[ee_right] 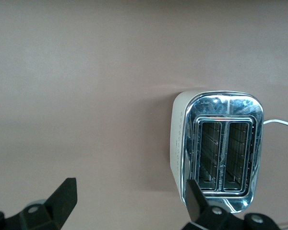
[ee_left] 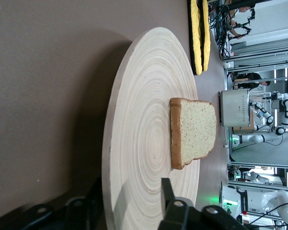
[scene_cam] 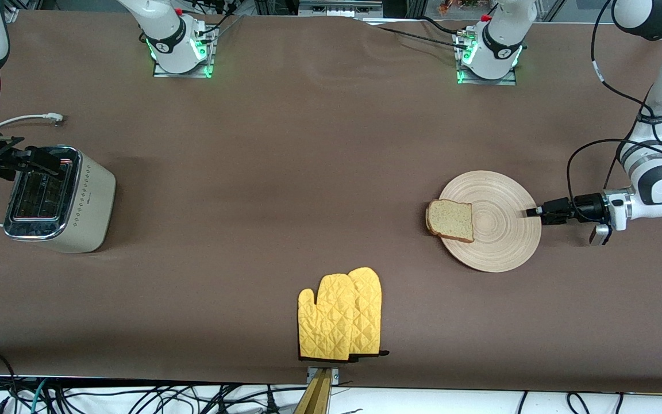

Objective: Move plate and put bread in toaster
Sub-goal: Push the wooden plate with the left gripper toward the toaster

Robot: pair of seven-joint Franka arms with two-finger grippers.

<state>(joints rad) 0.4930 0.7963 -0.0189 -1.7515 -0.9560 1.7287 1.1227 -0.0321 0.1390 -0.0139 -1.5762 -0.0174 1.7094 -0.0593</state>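
Note:
The round light-wood plate (scene_cam: 500,230) lies toward the left arm's end of the table. The bread slice (scene_cam: 450,219) lies flat on the plate's edge that faces the toaster. My left gripper (scene_cam: 532,211) is low at the plate's rim on the side away from the bread. In the left wrist view the plate (ee_left: 144,120) and bread (ee_left: 194,132) fill the middle of the frame, and my left gripper (ee_left: 129,196) is open with one finger above and one below the rim. The cream toaster (scene_cam: 61,198) stands at the right arm's end, slots empty. My right gripper (scene_cam: 23,154) hovers open over the toaster's (ee_right: 221,153) end, empty (ee_right: 129,196).
A pair of yellow oven mitts (scene_cam: 339,316) lies near the table's front edge, midway along it. The toaster's white cord (scene_cam: 26,119) trails on the table toward the robots' bases. The brown table (scene_cam: 285,172) stretches between toaster and plate.

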